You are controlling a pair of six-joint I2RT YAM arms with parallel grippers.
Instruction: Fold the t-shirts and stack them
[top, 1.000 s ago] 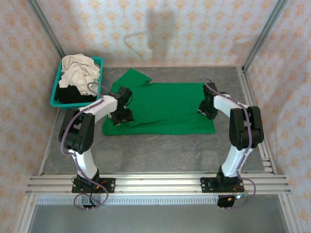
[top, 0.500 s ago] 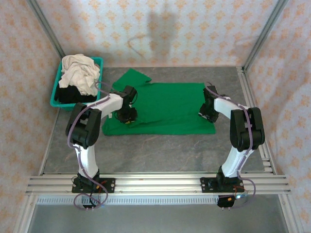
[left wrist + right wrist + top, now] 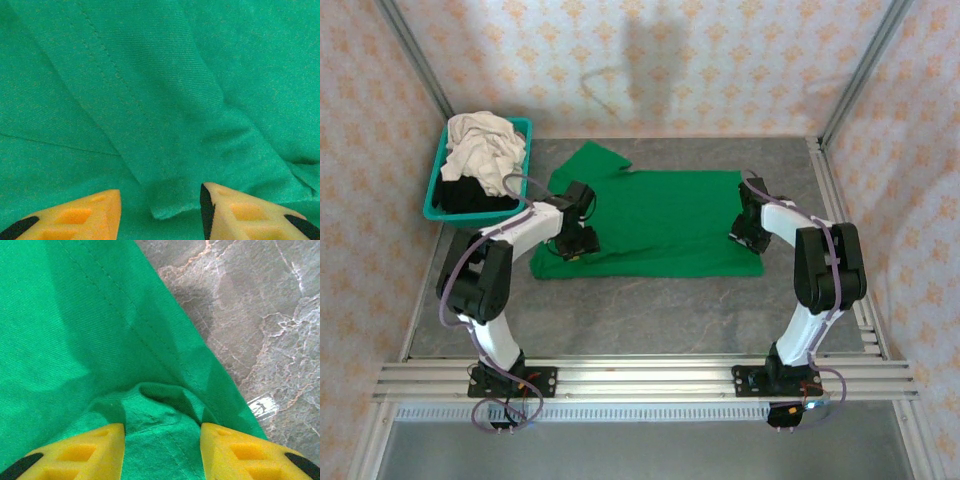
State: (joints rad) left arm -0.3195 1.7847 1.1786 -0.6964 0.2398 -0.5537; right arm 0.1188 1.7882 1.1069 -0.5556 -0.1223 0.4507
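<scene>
Plain bright green cloth t-shirt spread across middle of grey marbled counter, mostly flat, one sleeve-like flap poking toward far left. Layers overlapping on left side. Stitched hem lines and fine weave sharp in both wrist views.

Left end effector down on shirt's left part, yellow wedge-shaped fingers parted, end of a narrow hemmed flap lying in the gap, not pinched.

Right end effector at shirt's right edge, fingers likewise apart, puckered bump of green cloth rising between them, bare counter just beside.

Finger bases cut off at bottom of both wrist frames; cannot tell whether tips press the cloth.

Teal plastic basket at far left corner, apart from green shirt, holding crumpled cream-white t-shirt on top of black t-shirt; garment shapes of both lost in the heap. Part of green shirt's left side hidden behind left arm from above.
</scene>
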